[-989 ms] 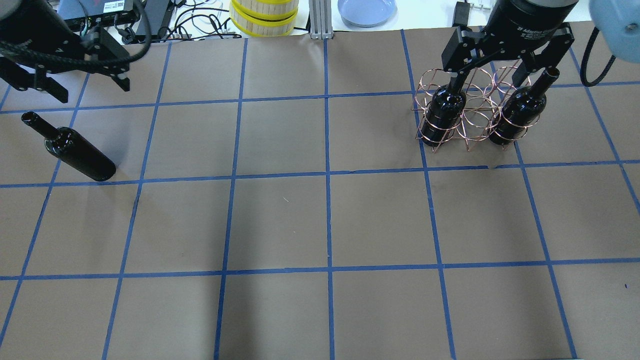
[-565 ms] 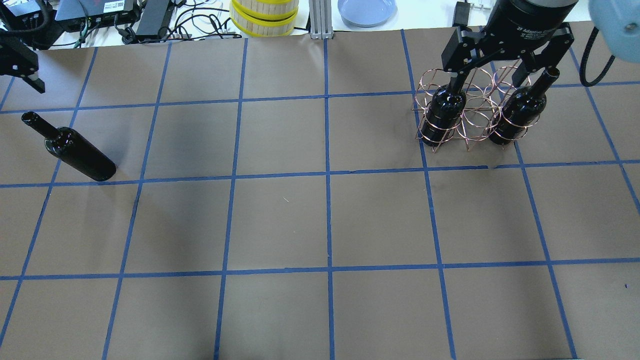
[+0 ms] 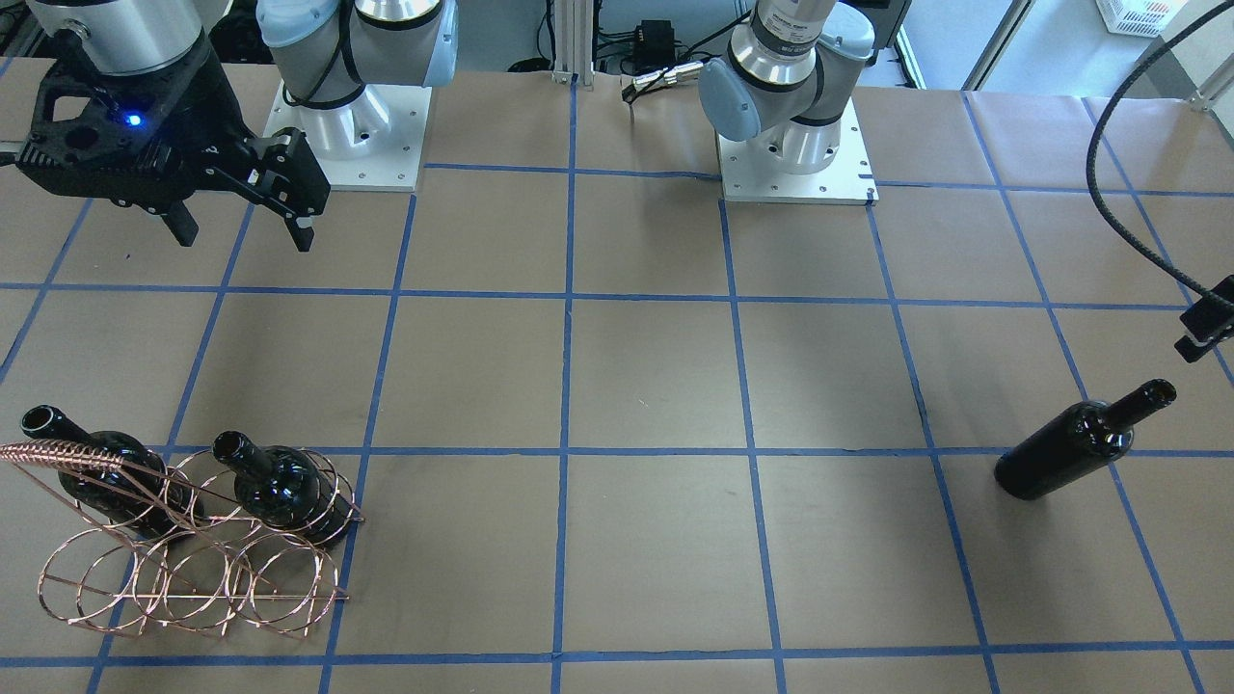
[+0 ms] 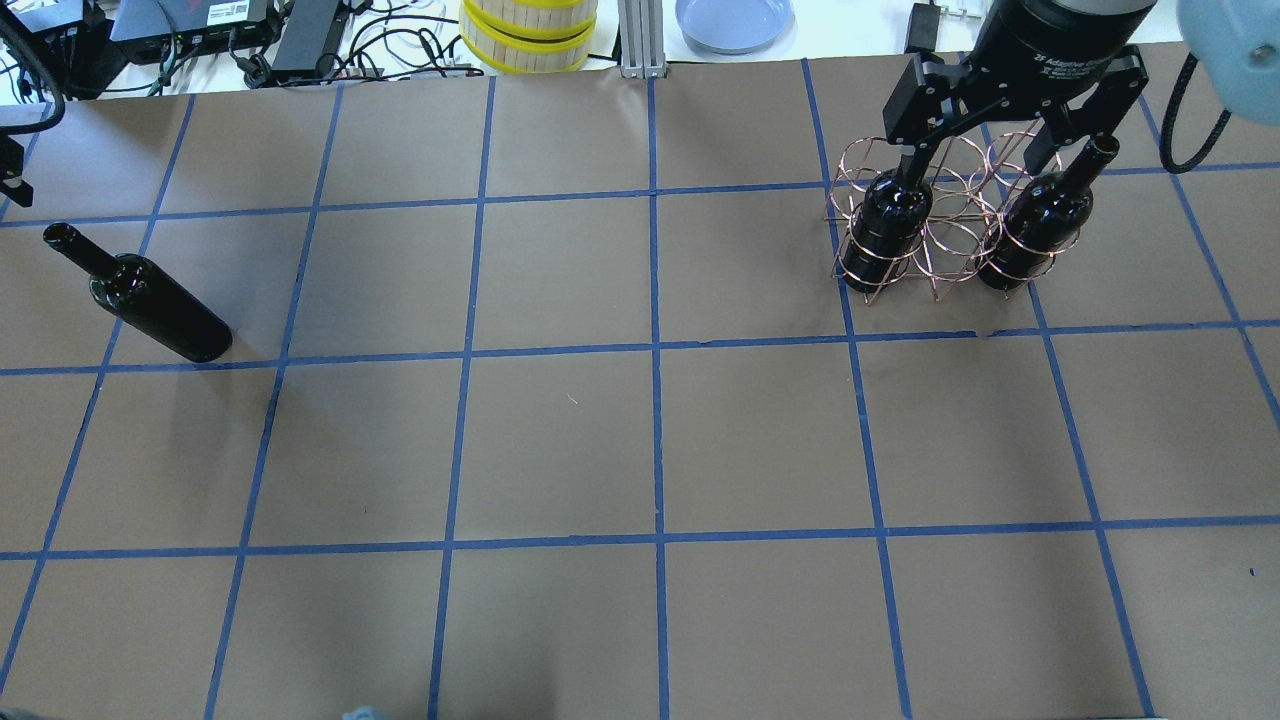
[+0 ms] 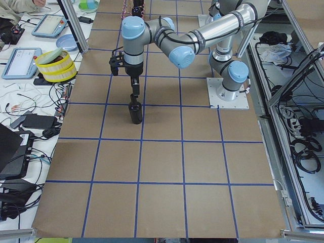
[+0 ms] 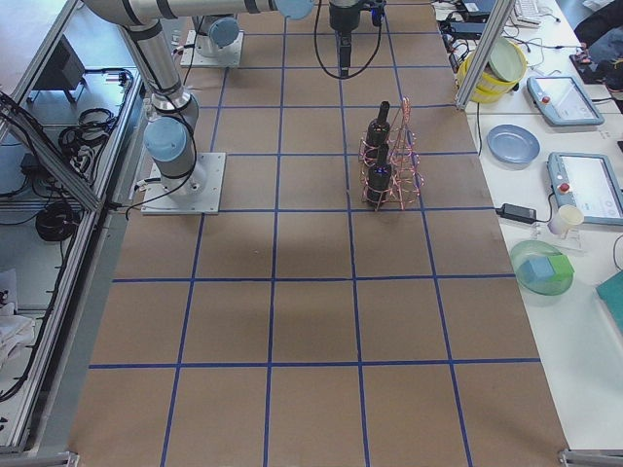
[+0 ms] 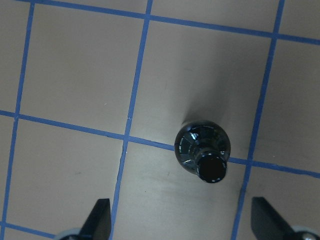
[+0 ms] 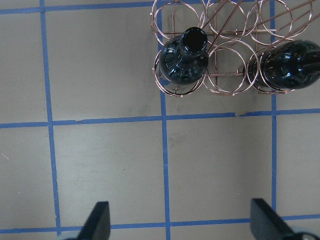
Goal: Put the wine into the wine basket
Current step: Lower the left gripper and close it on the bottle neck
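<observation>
**A:** Scanning from the left: see the wine standing upright on the brown paper, loose, well apart from the wine basket. Find the left gripper directly above its mouth, fingers spread wide, gripping nothing.

**B:** Risks on that pick?

**A:** Toppling, mostly. Sits a little off-centre between the fingers in the wrist view; could catch the lip on the way down and tip over. Could slip from a light pinch as well, being glossy glass. Then needs a long carry across to the right.

**B:** And at the rack?

**A:** Holds a first bottle in the left-hand ring and a second bottle in the right-hand one, leaving the middle ring free. Could snag the wire or knock a neighbour, going in at a slant. Hard to judge from overhead how far the right gripper hangs above the necks; seems well above them from the front camera. Spread open, carrying nothing.

**B:** Surface, room?

**A:** Flat paper, squared off with blue tape. Beyond the far edge: cables, a yellow-banded tub, a blue plate.
</observation>
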Controlling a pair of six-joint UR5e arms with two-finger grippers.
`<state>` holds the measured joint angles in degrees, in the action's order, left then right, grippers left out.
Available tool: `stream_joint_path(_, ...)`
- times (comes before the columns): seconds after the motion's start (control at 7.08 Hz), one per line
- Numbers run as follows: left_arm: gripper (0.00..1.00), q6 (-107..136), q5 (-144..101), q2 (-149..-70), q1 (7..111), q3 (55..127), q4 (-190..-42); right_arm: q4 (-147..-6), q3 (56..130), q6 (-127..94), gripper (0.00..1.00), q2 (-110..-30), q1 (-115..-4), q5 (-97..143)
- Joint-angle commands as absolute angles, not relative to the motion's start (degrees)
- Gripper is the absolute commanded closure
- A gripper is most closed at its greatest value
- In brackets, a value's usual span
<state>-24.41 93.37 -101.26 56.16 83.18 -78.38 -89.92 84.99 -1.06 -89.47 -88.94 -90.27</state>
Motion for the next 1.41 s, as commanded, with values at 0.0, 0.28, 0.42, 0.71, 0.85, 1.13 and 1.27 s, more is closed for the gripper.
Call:
stream_joint_path(0.0, 0.0, -31.3, 93.6, -105.2, 55.5, 83.2, -77.8, -89.9, 85.0, -1.1, 0.0, -89.5, -88.9, -90.3)
stream_joint_path(0.28, 0.0, -33.8, 86.5, -105.8, 55.5, 83.0, -77.9, -89.9, 85.0, -1.1, 0.0, -89.5, -88.9, -90.3)
stream_joint_path(0.42, 0.03, -34.1, 86.3, -106.0, 55.5, 83.1, -78.6, -89.9, 85.0, -1.1, 0.0, -89.5, -88.9, -90.3)
stream_joint_path(0.71, 0.15, -34.6, 86.4, -107.5, 55.5, 83.3, -80.3, -89.9, 85.0, -1.1, 0.0, -89.5, -88.9, -90.3)
stream_joint_path(0.85, 0.06, -33.9, 88.3, -108.0, 55.5, 83.2, -80.4, -89.9, 85.0, -1.1, 0.0, -89.5, -88.9, -90.3)
stream_joint_path(1.13, 0.04, -31.6, 88.8, -108.1, 56.5, 83.2, -80.4, -89.8, 85.0, -1.1, 0.0, -89.5, -88.9, -90.3)
stream_joint_path(1.27, 0.04, -28.2, 90.9, -108.3, 57.3, 83.1, -80.4, -89.8, 85.0, -1.1, 0.0, -89.5, -88.9, -90.3)
